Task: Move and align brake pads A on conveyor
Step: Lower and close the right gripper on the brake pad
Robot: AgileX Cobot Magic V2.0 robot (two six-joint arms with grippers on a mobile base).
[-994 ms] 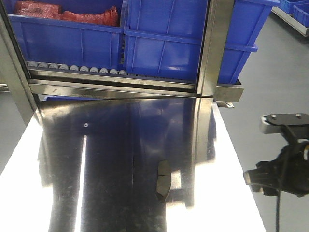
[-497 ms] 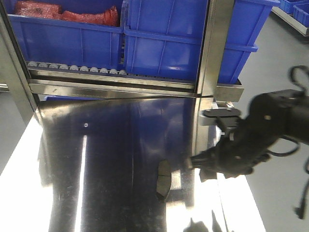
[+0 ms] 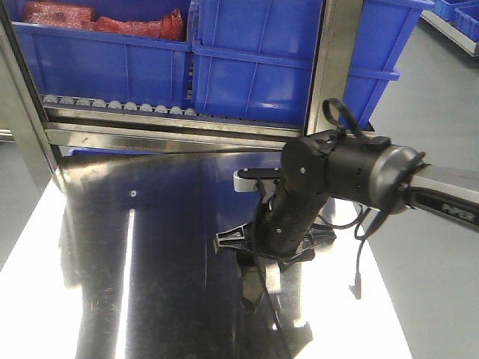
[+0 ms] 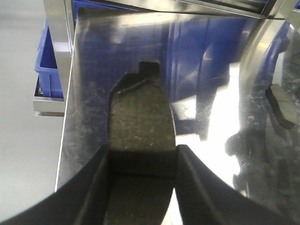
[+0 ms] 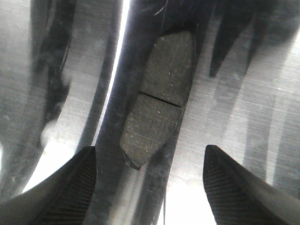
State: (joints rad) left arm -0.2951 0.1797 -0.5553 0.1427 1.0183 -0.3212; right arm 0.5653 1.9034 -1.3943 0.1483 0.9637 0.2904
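**Operator:** Where do we find the right gripper (image 5: 150,153)?

**Inspector:** We find it hanging over the shiny steel worktop (image 3: 150,262), directly above a brake pad (image 5: 159,93). Its two black fingers (image 5: 70,187) are spread wide, one on each side of the pad. Neither finger touches it, so the right gripper is released and carries nothing.

**Operator:** How does that brake pad lie?

**Inspector:** We see it flat on the worktop, friction face up, with the cross groove visible at mid-length. In the front view the arm covers its upper end, and only the lower end shows below the wrist.

**Operator:** And the left gripper (image 4: 143,150)?

**Inspector:** We see it clenched on a second brake pad (image 4: 140,117). Both fingers press against the long sides of this pad, and its far end, with a small tab, sticks out ahead of the fingertips. The pad is held clear of the worktop.

**Operator:** Do we note any other pad?

**Inspector:** No. In the left wrist view a distant pad (image 4: 281,105) lies on the worktop near the right edge. It is the one under the right gripper.

**Operator:** What stands behind the worktop?

**Inspector:** We see a steel roller rack (image 3: 120,105) holding blue crates (image 3: 254,75).
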